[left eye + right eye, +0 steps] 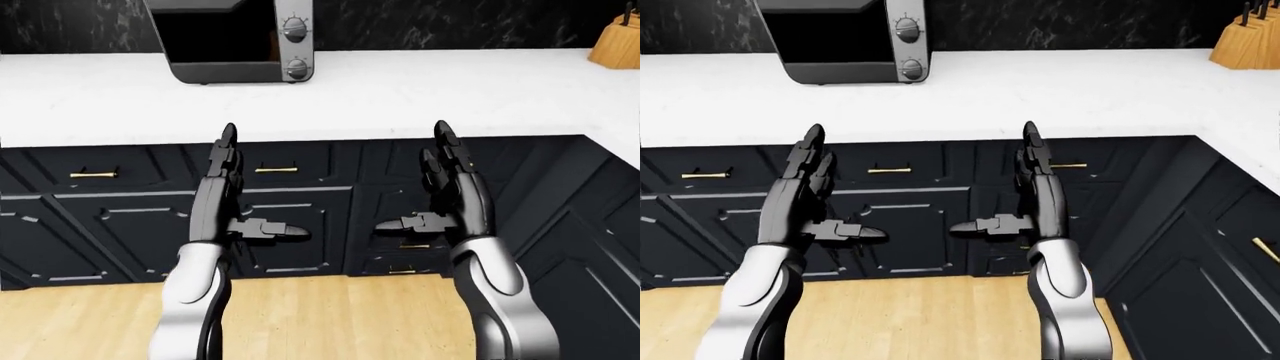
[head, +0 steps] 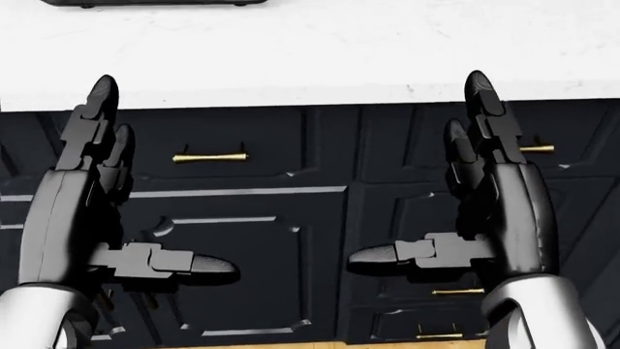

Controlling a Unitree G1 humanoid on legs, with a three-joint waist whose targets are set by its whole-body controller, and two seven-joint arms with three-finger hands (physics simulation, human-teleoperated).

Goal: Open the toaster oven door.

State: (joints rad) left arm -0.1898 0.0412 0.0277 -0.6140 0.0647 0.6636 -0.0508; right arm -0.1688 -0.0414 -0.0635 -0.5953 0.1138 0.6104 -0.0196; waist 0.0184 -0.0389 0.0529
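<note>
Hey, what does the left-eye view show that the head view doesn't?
Only the left-eye view shows the toaster oven with its dark door and two knobs, the knife block at top right, the black wall and the wooden floor. The head view looks lower and closer: it catches just the oven's bottom edge, and shows the gold drawer handles larger. Both show the white counter, the dark cabinets, and the left hand and right hand, open, fingers pointing up, thumbs turned inward, touching nothing.
</note>
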